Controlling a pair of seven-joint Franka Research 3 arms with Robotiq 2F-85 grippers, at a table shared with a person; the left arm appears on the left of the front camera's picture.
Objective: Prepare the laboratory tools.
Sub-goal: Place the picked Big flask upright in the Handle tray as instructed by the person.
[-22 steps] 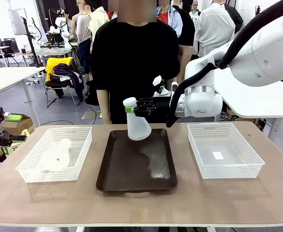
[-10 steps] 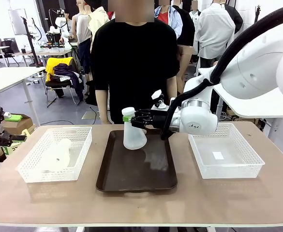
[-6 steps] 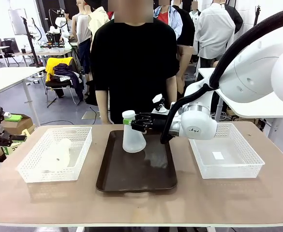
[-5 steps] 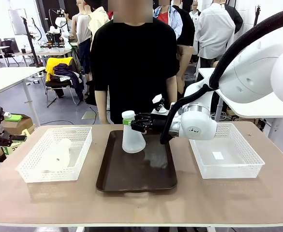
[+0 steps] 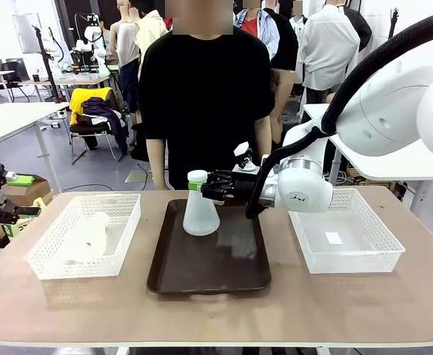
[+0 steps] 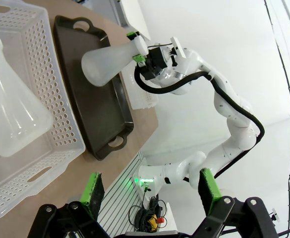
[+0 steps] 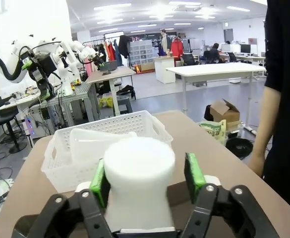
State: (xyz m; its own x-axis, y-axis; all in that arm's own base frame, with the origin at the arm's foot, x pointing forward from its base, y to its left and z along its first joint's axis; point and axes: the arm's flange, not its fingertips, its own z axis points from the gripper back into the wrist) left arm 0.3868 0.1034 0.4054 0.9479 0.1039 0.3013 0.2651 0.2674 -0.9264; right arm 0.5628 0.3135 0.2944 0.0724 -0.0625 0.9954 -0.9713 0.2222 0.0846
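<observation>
Front view: an Erlenmeyer flask stands upright on the far half of the dark brown tray, which lies at the middle of the bench. The right pincer reaches in level from the right and brackets the flask's neck just under the lip. A second flask lies on its side in the left mesh basket. The right mesh basket holds a small white slip. A person in a black shirt stands at the far edge, behind the tray.

Right wrist view: the flask neck sits between the green pads. One pad lies against it and a narrow gap shows beside the other, so whether the neck is clamped or freed cannot be told.

Left wrist view: the left pincer hangs with its jaws spread wide and nothing between them, off the bench's left end. Beyond it lie the basket with its flask, then the tray and the upright flask.
</observation>
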